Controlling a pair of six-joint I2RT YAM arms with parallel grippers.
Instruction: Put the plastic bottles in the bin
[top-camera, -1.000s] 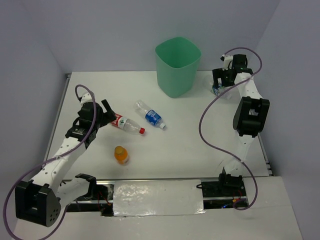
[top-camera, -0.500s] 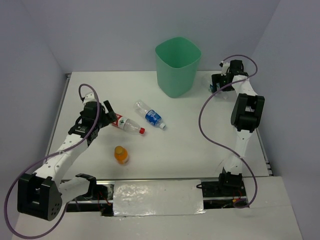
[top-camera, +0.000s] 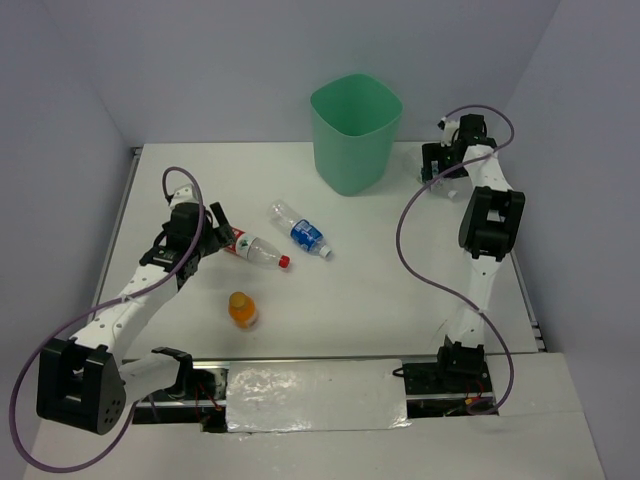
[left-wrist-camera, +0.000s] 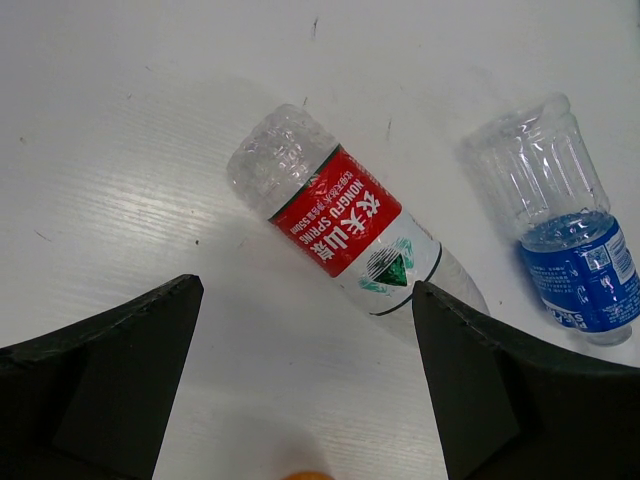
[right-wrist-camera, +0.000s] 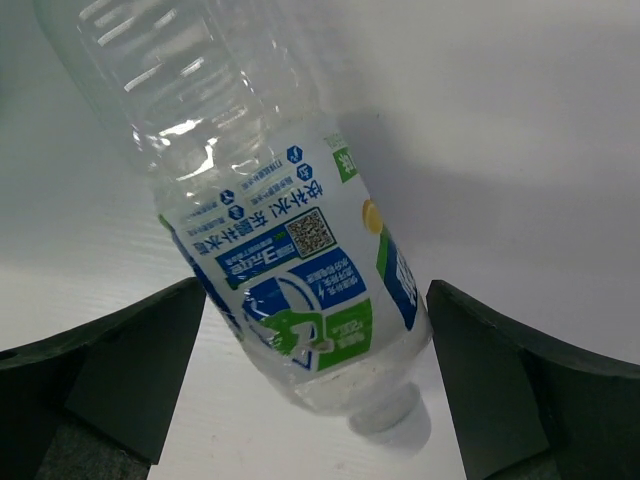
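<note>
A clear bottle with a red-white label (left-wrist-camera: 335, 215) and red cap (top-camera: 284, 262) lies on the white table. My left gripper (left-wrist-camera: 305, 380) hovers open just short of its base, in the top view (top-camera: 220, 232) too. A blue-labelled bottle (left-wrist-camera: 570, 240) lies to its right (top-camera: 302, 233). An orange bottle (top-camera: 241, 310) stands nearer the front. The mint-green bin (top-camera: 355, 135) stands at the back. To its right my right gripper (top-camera: 438, 170) is down and open around a clear bottle with a blue-green label (right-wrist-camera: 290, 250), with gaps on both sides.
Grey walls close the table at the back and sides. The right arm's purple cable (top-camera: 405, 225) loops over the table's right part. The arm bases and a taped strip (top-camera: 315, 395) line the near edge.
The left gripper has stayed near the red-labelled bottle's base. The right gripper has dropped over the bottle beside the bin. No bottle has moved.
</note>
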